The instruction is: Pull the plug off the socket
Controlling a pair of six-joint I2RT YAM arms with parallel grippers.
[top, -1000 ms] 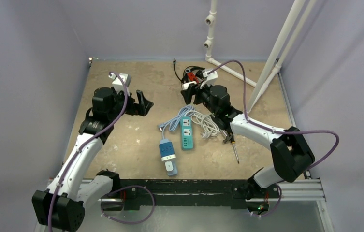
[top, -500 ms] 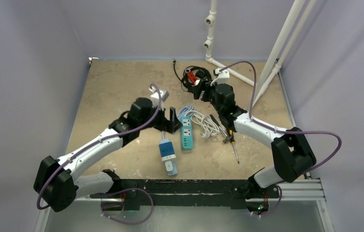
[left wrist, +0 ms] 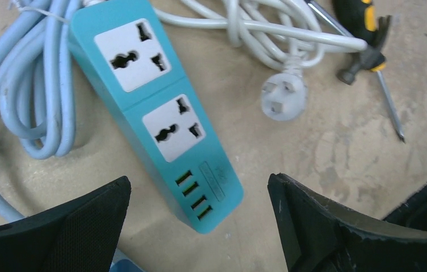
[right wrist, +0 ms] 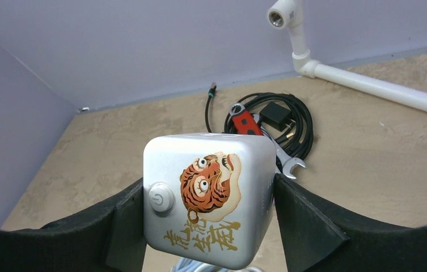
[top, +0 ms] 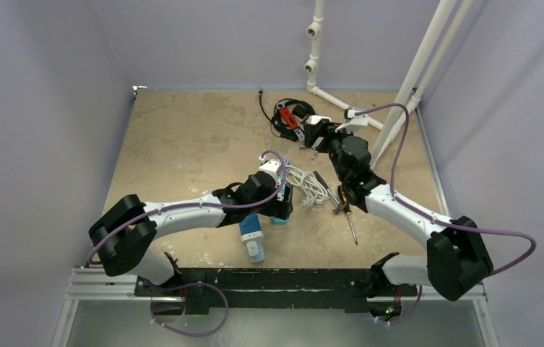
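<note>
L claw (left wrist: 197,190) open over strip (left wrist: 143,96); R claw (right wrist: 208,195) grips cube (right wrist: 208,170).

Within 1 second the left arm sweeps in from the table's left side to the middle. The left gripper (left wrist: 197,195) now hangs low over the teal power strip (left wrist: 160,124), jaws spread wide. The right gripper (top: 312,132), clamped on the silver cube (right wrist: 208,192), backs off rightward toward the white pipes (top: 341,101).
</note>
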